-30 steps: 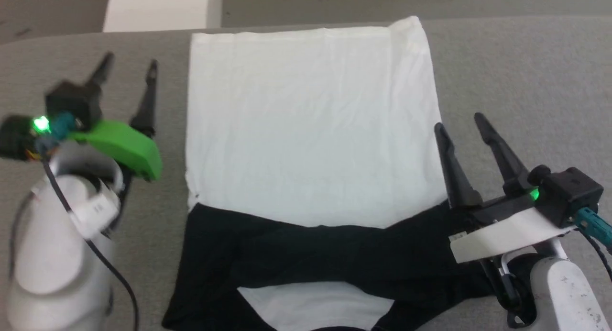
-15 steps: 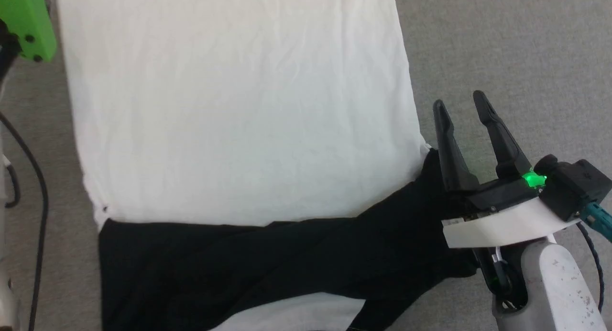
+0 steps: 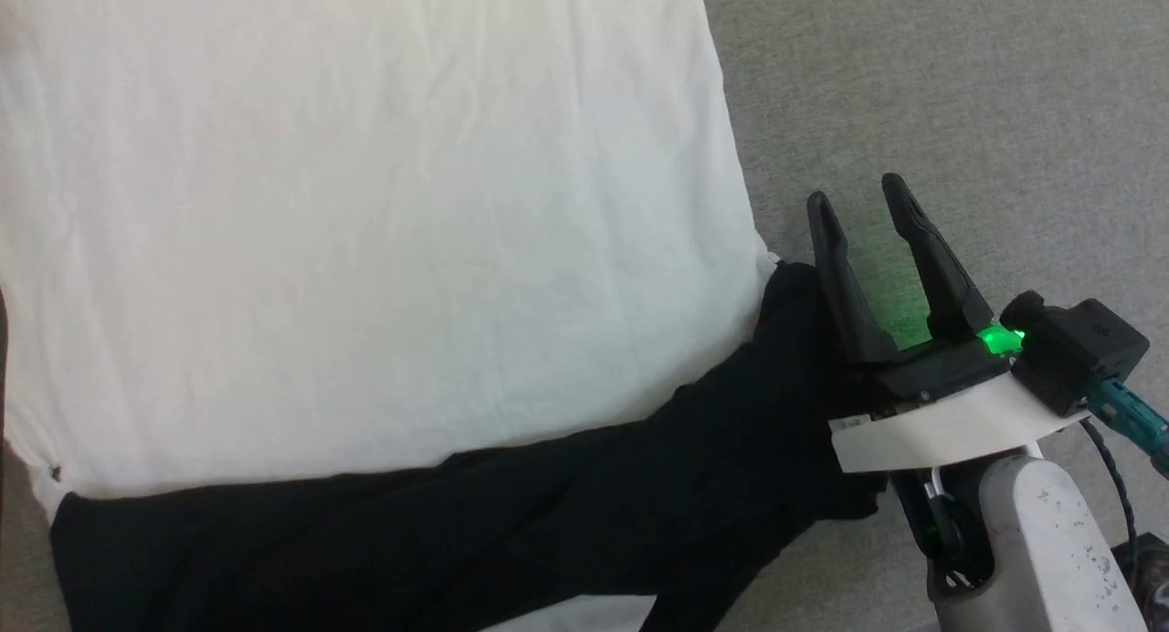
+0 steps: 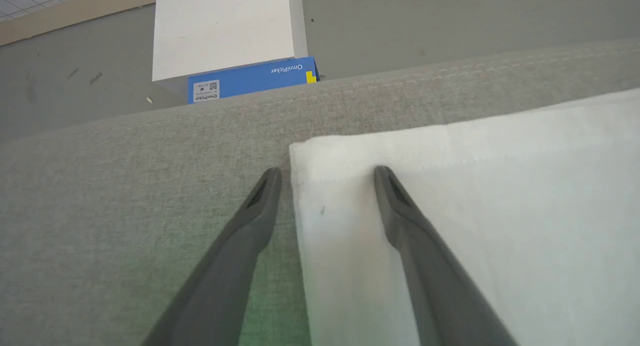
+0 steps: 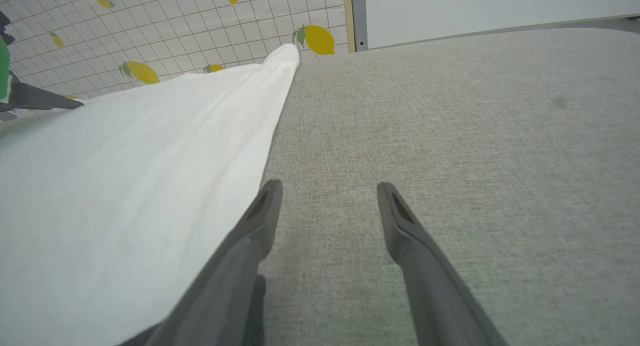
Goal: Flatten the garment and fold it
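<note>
Garment [image 3: 365, 203]: white body flat, black sleeves [image 3: 548, 522] crossed at 6 o'clock.
Right gripper [image 3: 854, 189]: spread wide, empty, 3 o'clock of garment.
Left gripper [image 4: 326, 170]: spread wide, empty, astride hem corner [image 4: 300, 151].

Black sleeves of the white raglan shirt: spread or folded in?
Folded in. The black sleeves lie across the body of the white raglan shirt, white cloth showing above and below them.

"OmniPicker" on blue box [image 4: 252, 79]
</note>
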Motion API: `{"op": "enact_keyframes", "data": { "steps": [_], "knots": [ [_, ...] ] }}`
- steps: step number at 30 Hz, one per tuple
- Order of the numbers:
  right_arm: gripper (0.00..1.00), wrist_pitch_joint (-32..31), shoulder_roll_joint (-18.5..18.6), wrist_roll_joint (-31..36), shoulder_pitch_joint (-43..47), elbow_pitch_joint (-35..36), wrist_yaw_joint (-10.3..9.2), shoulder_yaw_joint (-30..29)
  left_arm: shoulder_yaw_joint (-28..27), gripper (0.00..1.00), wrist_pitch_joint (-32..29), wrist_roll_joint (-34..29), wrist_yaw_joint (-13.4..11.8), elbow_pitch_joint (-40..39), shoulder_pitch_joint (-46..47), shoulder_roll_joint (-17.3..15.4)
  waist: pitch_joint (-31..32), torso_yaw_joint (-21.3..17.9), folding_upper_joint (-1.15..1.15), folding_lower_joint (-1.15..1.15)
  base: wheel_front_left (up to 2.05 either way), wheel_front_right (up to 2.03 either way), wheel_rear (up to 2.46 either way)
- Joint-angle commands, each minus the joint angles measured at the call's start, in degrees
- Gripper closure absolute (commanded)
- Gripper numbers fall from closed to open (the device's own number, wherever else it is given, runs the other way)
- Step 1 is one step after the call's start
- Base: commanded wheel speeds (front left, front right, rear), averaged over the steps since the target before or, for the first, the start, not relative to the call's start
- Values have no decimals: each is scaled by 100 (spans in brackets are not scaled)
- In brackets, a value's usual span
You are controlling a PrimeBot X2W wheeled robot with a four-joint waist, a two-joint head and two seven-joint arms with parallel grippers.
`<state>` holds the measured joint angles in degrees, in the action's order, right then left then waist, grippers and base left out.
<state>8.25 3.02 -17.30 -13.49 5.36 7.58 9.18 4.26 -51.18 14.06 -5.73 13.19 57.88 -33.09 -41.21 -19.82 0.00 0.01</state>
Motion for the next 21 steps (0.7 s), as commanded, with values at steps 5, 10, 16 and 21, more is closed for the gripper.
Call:
{"op": "enact_keyframes", "data": {
  "steps": [5,10,16,21],
  "knots": [
    [0,-20,-13,-25,-91,-15,-9,3,-9,67,-193,-67,-101,-11,-115,-93,-110,-26,0,-1,0,0,0],
    [0,-162,-13,202,-306,29,-9,11,60,100,97,29,-17,-70,-110,36,-52,148,0,-1,0,0,0],
    [0,-608,129,408,-1295,-55,-9,15,190,100,1008,162,145,-38,-157,372,250,500,0,-1,0,0,0],
    [0,-1745,233,124,-3315,-1379,-9,-261,455,100,1596,267,287,126,16,832,335,1045,0,-1,0,0,0]
  ]
}}
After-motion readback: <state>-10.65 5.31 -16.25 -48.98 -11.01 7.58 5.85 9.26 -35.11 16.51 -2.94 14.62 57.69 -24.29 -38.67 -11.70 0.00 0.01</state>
